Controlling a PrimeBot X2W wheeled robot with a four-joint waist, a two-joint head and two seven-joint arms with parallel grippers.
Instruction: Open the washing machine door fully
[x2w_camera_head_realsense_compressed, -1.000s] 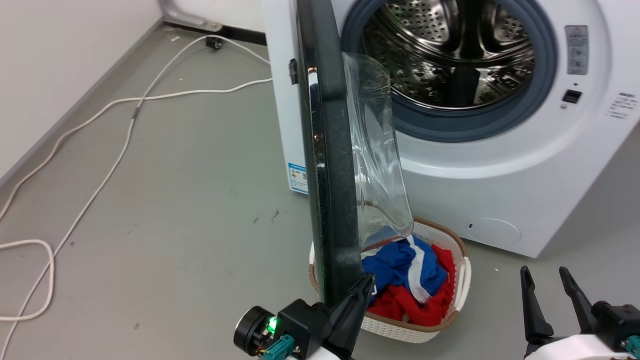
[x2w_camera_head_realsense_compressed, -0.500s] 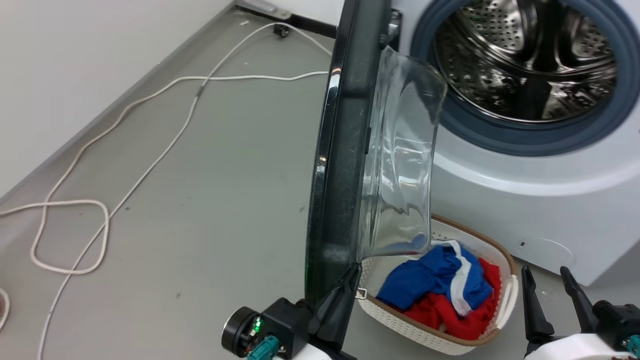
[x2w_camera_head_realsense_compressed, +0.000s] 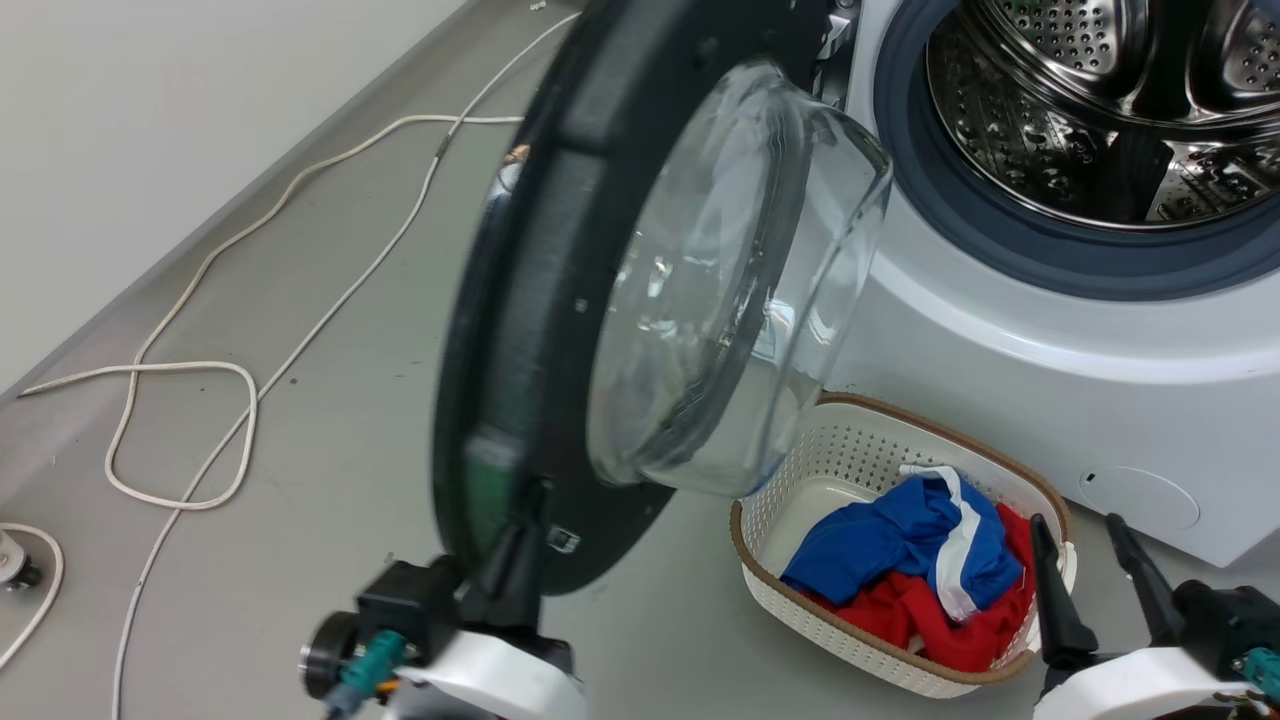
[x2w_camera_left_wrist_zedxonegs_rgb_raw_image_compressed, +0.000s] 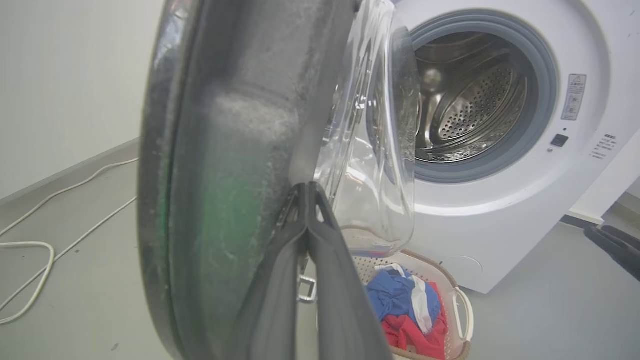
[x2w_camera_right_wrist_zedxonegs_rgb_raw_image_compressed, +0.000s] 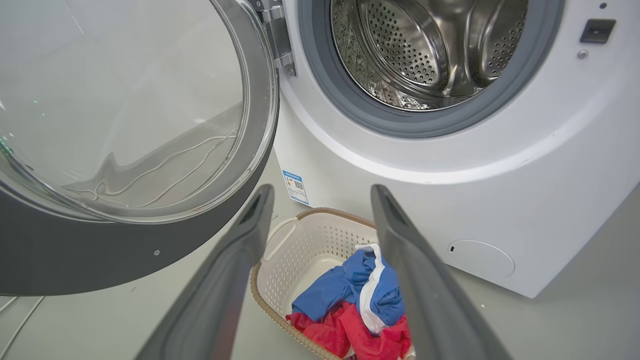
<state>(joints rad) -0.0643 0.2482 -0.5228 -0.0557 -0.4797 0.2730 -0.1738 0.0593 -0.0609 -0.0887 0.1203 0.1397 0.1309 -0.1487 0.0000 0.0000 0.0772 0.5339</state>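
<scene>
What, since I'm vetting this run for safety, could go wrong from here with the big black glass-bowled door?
1. The left gripper is shut and seems only to press its dark fingers against the inner face of the round glossy black washing machine door; it could slide off.
2. A loose white cable loops on the grey floor on the door's opening side; wheels following the swing might run over it.

Grey floor (x2w_camera_head_realsense_compressed: 330, 420) carries the white washing machine (x2w_camera_head_realsense_compressed: 1050, 330), ahead of the right gripper (x2w_camera_head_realsense_compressed: 1075, 525). White laundry basket (x2w_camera_head_realsense_compressed: 850, 450) of blue and red clothes (x2w_camera_head_realsense_compressed: 900, 560) stands just left of that gripper, beside the machine's front. White cable (x2w_camera_head_realsense_compressed: 180, 500) loops well left of the left gripper (x2w_camera_head_realsense_compressed: 525, 520).
</scene>
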